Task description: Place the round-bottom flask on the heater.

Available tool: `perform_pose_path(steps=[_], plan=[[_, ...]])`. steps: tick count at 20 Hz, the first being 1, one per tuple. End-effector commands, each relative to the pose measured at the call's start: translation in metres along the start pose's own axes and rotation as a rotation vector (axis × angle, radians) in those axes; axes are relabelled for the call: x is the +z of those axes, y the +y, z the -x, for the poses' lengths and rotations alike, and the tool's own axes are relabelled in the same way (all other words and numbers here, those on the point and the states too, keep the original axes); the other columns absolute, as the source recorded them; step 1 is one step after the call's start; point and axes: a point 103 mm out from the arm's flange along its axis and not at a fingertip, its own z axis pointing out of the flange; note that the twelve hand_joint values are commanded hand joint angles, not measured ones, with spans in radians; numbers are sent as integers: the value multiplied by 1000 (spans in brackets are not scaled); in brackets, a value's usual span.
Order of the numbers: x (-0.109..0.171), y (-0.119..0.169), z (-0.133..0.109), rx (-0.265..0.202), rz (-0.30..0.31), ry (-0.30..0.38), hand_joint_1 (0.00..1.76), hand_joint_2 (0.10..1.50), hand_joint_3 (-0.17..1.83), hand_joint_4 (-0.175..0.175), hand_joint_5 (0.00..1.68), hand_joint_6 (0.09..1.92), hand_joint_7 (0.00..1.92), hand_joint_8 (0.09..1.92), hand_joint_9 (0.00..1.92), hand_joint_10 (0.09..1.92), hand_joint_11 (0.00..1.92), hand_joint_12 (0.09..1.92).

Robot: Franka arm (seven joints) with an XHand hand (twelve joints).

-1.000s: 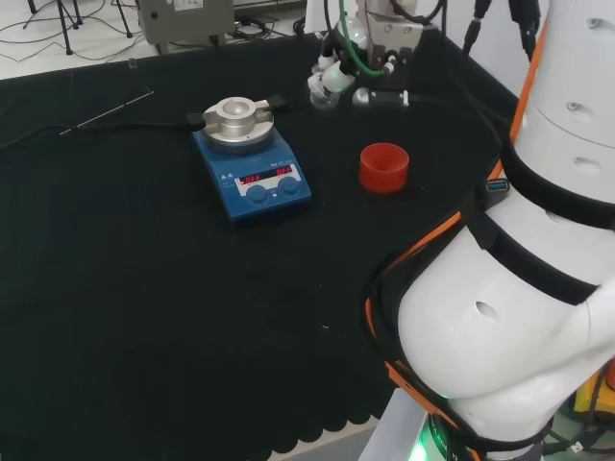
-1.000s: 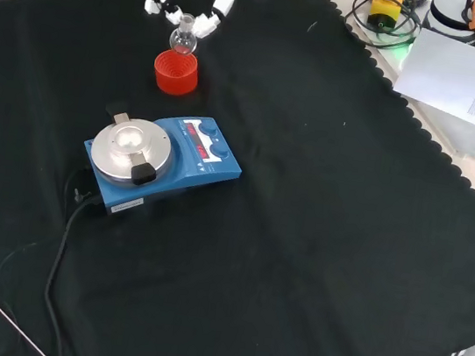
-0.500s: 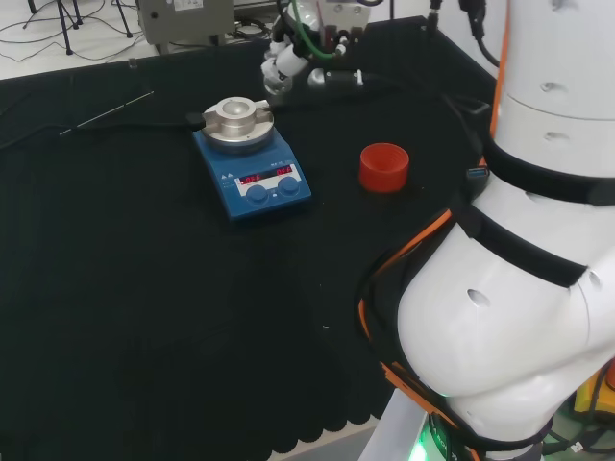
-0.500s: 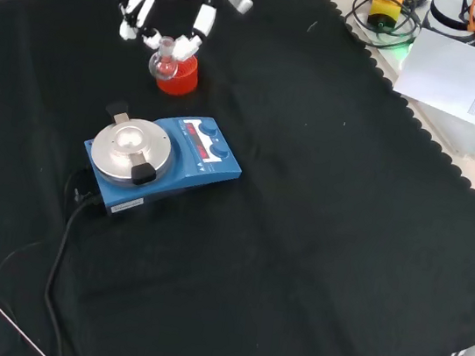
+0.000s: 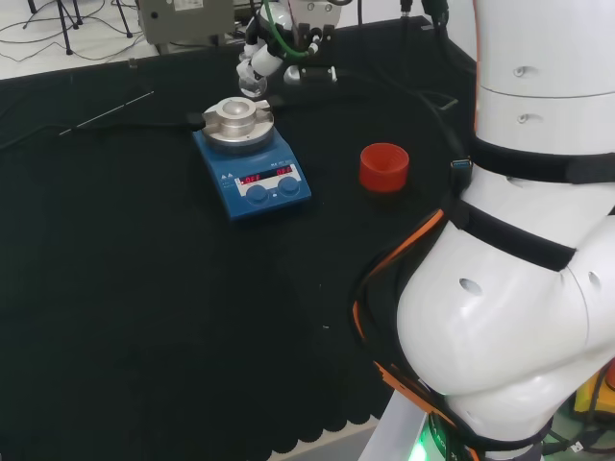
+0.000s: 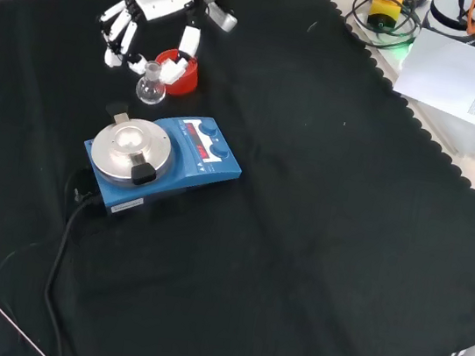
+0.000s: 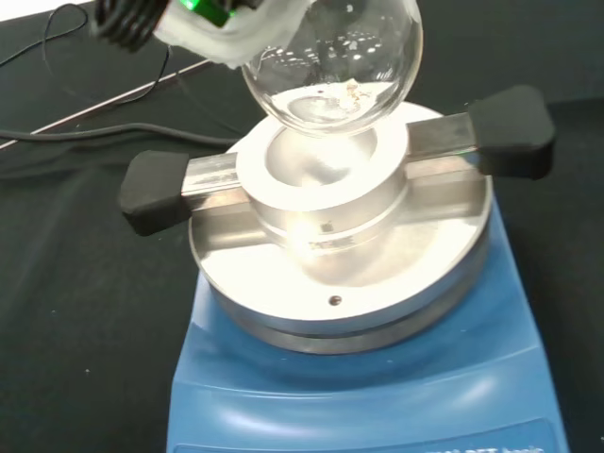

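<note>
Flask look: your round-bottom flask (image 6: 151, 88) is clear glass, a small round bulb under a short narrow neck; in the wrist view the bulb (image 7: 330, 58) shows bright glints and you cannot tell whether anything is in it.
Flask place: upper left of the front view, held in the air just above the heater's plate; in the head view it sits at the top centre (image 5: 254, 84), right behind the plate.
Robot hand: your robot hand (image 6: 151, 8) has its fingers curled down round the flask's neck, pinching it between fingertips and thumb.
Heater: the blue heater (image 6: 162, 160) stands left of centre in the front view, with a round silver plate (image 7: 340, 255) and a raised metal cup between two black-tipped bars.
Gap: in the wrist view the bulb hangs over the cup, close to it; you cannot tell whether they touch.
Stand: the red ribbed ring (image 5: 384, 166) sits on the desk (image 6: 313, 268), right of the heater in the head view.
</note>
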Motion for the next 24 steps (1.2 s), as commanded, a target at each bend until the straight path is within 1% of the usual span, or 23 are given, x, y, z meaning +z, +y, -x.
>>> perform_pose_path(steps=[1,6,13,24], plan=[[10,10,-9,-20,-27,12,1018,745,819,175,963,1274,549,554,617,549,227,1322],[17,18,-13,-31,-37,17,1019,745,820,175,963,1274,550,553,618,549,228,1321],[26,32,-14,-31,-55,36,1019,744,821,175,964,1274,551,553,619,548,228,1320],[38,48,-9,-25,-75,45,1019,743,822,175,964,1273,552,552,621,548,227,1320]])
